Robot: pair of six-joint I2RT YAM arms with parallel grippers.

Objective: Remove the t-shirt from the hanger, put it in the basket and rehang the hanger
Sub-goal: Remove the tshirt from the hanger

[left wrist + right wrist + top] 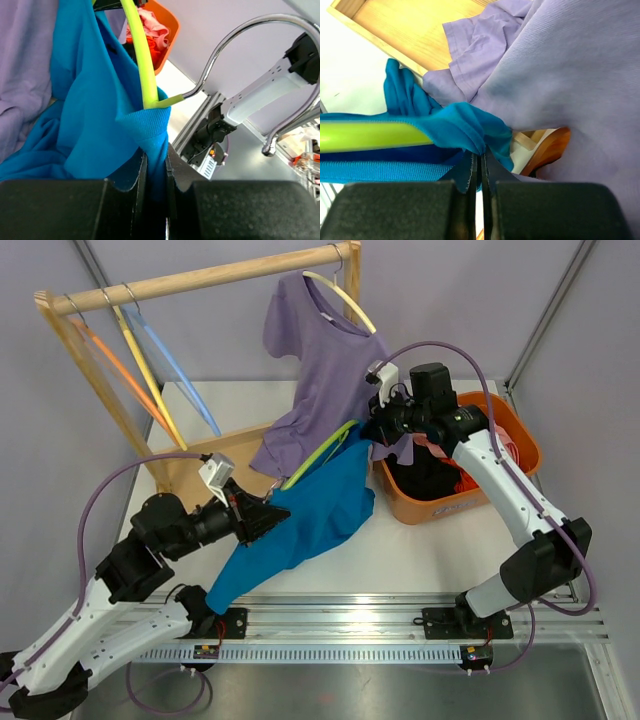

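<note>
A blue t-shirt (310, 515) hangs on a lime-green hanger (322, 452) held between my two arms above the table. My left gripper (262, 512) is shut on the shirt's collar (150, 125), right under the hanger's bar (140, 55) and chrome hook (235, 37). My right gripper (378, 430) is shut on a fold of the blue shirt (465, 127) at the far end of the green hanger (370, 136). The shirt's lower part trails down to the table at the front left.
A purple t-shirt (325, 365) hangs from the wooden rack rail (200, 278), close behind the right gripper. Orange, yellow and blue empty hangers (140, 370) hang at the rail's left. An orange bin (455, 465) with clothes stands at the right.
</note>
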